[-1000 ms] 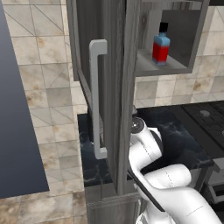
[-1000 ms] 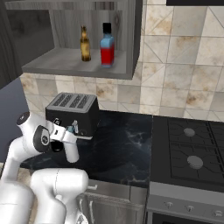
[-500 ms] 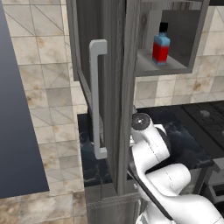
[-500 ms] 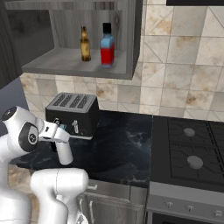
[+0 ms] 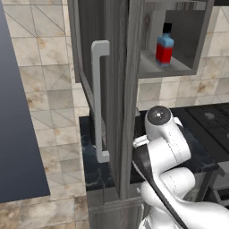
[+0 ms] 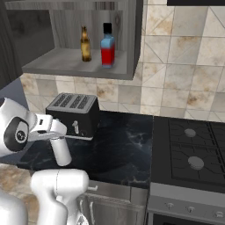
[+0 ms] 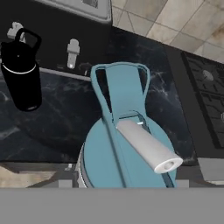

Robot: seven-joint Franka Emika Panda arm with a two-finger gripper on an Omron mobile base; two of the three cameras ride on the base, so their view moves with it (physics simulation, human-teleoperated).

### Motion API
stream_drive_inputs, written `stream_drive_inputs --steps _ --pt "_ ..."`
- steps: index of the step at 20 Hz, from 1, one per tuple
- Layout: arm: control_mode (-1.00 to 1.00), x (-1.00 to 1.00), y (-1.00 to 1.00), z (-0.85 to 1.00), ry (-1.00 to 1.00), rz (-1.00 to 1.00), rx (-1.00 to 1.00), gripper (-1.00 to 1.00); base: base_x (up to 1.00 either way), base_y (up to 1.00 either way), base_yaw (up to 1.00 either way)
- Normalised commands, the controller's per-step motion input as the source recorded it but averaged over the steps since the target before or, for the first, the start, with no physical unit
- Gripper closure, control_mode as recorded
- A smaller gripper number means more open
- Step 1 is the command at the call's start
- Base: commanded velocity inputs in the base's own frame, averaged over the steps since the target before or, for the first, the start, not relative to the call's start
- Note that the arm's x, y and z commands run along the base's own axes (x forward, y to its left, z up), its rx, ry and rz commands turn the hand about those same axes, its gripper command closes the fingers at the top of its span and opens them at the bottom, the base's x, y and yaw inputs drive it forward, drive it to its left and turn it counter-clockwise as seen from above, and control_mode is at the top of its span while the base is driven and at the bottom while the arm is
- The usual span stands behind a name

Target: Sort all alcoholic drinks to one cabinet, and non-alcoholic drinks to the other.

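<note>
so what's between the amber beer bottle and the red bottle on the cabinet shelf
Nothing: in the right base view the amber beer bottle and the red bottle stand apart on the open cabinet shelf, with only bare shelf between them.

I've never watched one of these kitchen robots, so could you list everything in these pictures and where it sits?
Amber beer bottle: one, brown, on the open cabinet shelf.
Red bottle: one, red with blue shoulders and black cap, beside the beer bottle, to its right in the right base view.
Cabinet door: one, dark grey, swung open, pale bar handle.
Toaster: one, dark, on the counter.
Black bottle: one, all black, standing on the counter.
White bottle: one, teal lid, close under the hand camera.
Stove: one, black, right of the counter.
Robot arm: one, white.
</note>
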Motion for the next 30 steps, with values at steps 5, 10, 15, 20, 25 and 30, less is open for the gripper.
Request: stream_drive_inputs --steps 5,10,15,20,25,30 --pt "-1.00 -0.61 -0.40 0.09 -0.19 0.18 -0.03 1.00 0.00 0.00 0.00" --pt "-1.00 -0.46 -0.38 0.03 -0.32 0.20 -0.01 1.00 0.00 0.00 0.00" --pt "-1.00 -0.32 -0.36 0.03 -0.34 0.20 0.00 1.00 0.00 0.00 0.00" --pt "-1.00 -0.32 -0.32 0.02 -0.31 0.19 0.00 1.00 0.00 0.00 0.00" --pt "-1.00 -0.35 -0.26 0.06 -0.22 0.11 0.00 1.00 0.00 0.00 0.00" --pt "-1.00 -0.33 -0.19 0.16 -0.12 0.05 0.02 1.00 0.00 0.00 0.00"
